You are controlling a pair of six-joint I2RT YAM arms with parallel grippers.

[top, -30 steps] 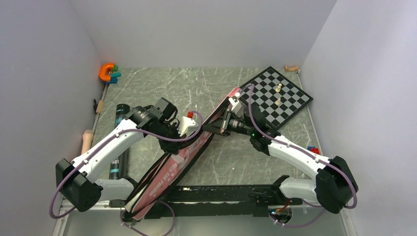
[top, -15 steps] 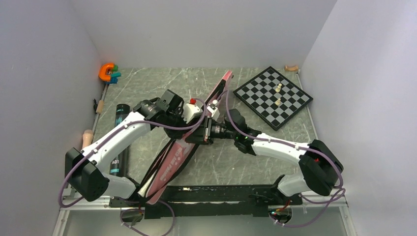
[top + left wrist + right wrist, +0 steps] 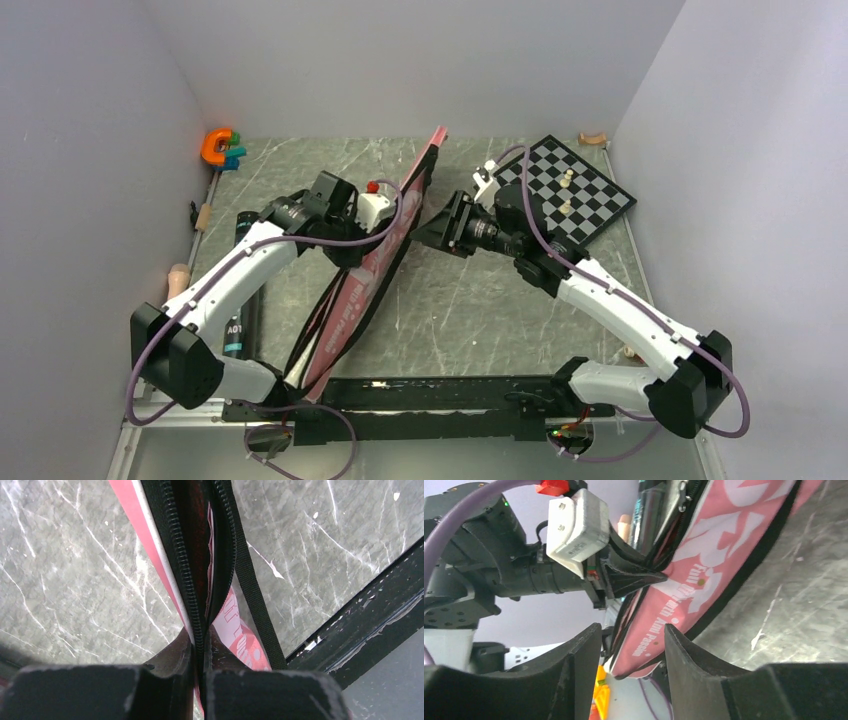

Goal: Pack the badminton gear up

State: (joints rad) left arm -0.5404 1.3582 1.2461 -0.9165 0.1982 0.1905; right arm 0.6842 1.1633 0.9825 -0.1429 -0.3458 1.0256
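The pink racket bag (image 3: 368, 275) is held up on its long edge on the marbled surface (image 3: 470, 320), slanting from the lower left of the overhead frame up to the top centre. Its upper rim is clamped in the left pincer (image 3: 200, 647), whose jaws are pressed together over the black zipper (image 3: 176, 560); the zipper gapes just above the grip, and the black strap (image 3: 252, 582) is seen beside it. The right pincer (image 3: 432, 228) is held parted, just to the right of the bag, with nothing between its jaws. A long dark tube (image 3: 240, 290) lies at the left of the frame under the left arm. A chessboard (image 3: 590, 215) is seen at the upper right.
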